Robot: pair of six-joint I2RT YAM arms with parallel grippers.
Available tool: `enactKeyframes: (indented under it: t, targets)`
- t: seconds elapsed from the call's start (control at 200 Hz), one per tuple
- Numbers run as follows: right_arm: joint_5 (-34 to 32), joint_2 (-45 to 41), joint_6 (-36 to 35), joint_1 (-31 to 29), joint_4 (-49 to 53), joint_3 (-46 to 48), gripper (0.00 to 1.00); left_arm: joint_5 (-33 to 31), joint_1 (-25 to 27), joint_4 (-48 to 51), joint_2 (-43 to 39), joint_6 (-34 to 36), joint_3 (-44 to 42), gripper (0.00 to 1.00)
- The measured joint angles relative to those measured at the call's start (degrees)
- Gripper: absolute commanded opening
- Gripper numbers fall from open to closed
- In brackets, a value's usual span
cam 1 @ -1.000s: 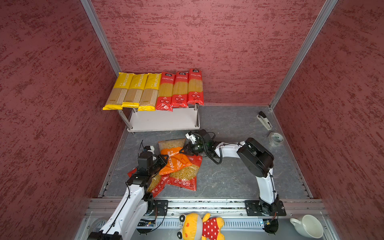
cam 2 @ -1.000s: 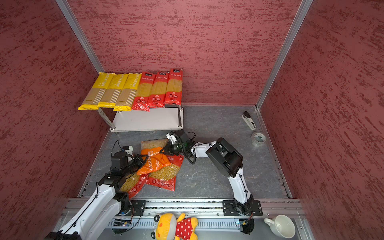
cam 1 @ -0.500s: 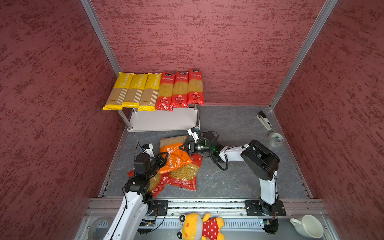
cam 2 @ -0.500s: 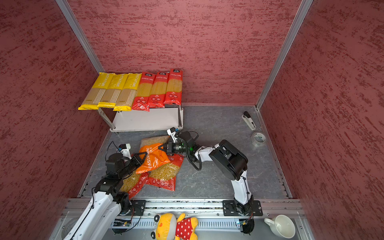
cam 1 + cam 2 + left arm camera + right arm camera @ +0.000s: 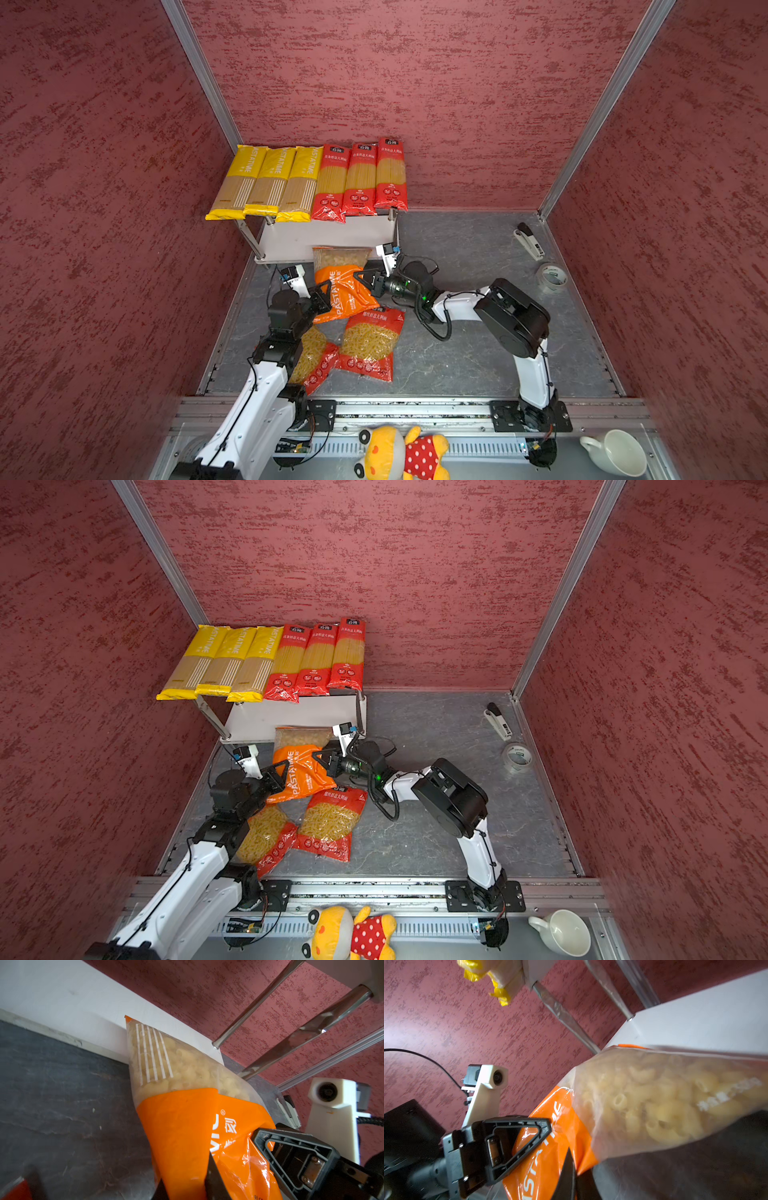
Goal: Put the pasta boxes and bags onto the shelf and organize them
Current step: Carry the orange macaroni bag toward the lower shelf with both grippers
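Nearest, two red bags lie on the floor. Beyond them, the orange bag is held between both grippers: the left gripper pinches its left edge, and the right gripper is clamped on its right edge. Its clear end is held in the air at the front edge of the lower board of the shelf; spaghetti packs line the top.

Partly hidden under left arm: red bag. Cropped by wrist-view edges: orange bag lower end.
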State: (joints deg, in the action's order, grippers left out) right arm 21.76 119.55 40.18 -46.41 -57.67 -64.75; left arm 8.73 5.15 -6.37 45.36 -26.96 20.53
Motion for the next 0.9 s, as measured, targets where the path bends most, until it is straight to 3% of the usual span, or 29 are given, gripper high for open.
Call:
enactKeyframes:
  t: [0.346, 0.591, 0.897]
  targets:
    - [-8.57, 11.89, -4.66, -0.15, 3.39, -13.75, 0.0, -7.63, -1.05, -11.69, 18.93, 5.84, 3.91, 0.01]
    - [-11.39, 13.0, -0.79, -0.15, 7.61, -17.2, 0.0, -5.62, -3.17, -11.45, 25.86, 3.96, 8.66, 0.18]
    - [-13.49, 13.0, 6.93, -0.44, 11.76, -18.99, 0.0, -5.22, -6.71, -6.54, 23.37, -0.68, 9.57, 0.43]
